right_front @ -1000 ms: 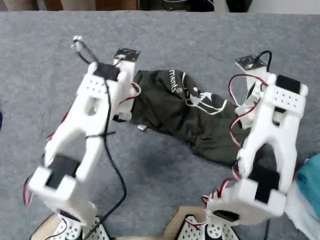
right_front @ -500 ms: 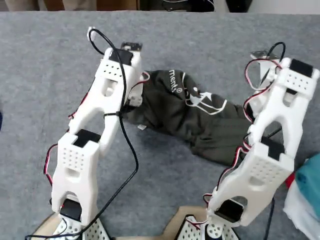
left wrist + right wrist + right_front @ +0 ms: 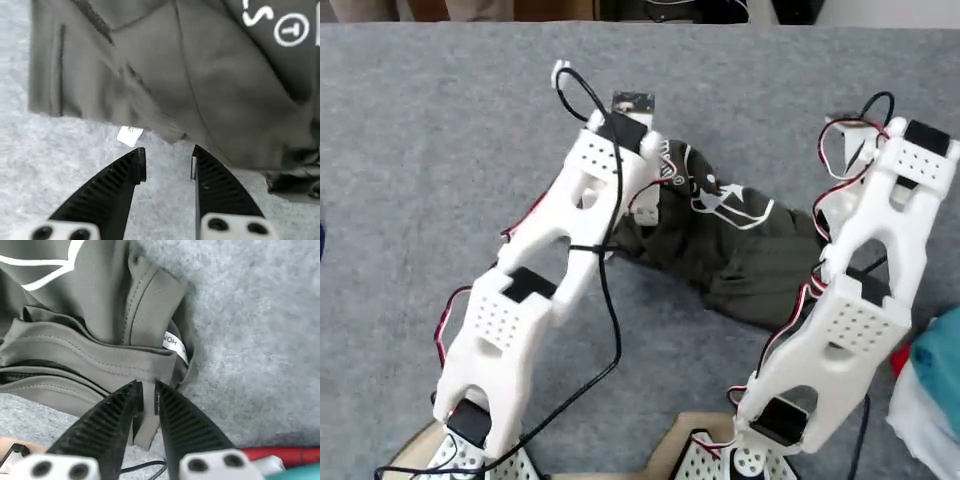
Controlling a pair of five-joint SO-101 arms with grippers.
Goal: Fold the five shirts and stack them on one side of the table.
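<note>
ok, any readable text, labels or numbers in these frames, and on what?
White print on the shirt: partly under the left arm, no whole word readable.
Sewn label at the shirt's seam: letters cut off by a fold, no whole word.
Small white tag at the shirt's edge: too blurred.
No numbers.

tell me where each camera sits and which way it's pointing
High view: fixed above the table, looking down; shows the left arm and right arm over the dark shirt.
Left wrist view: on the left arm's wrist, looking down at the shirt's edge and a white tag; the left fingers show, open.
Right wrist view: on the right arm's wrist, looking down at a folded hem; the right fingers are nearly shut above it.
Shared: all three show the dark shirt on the grey table.
</note>
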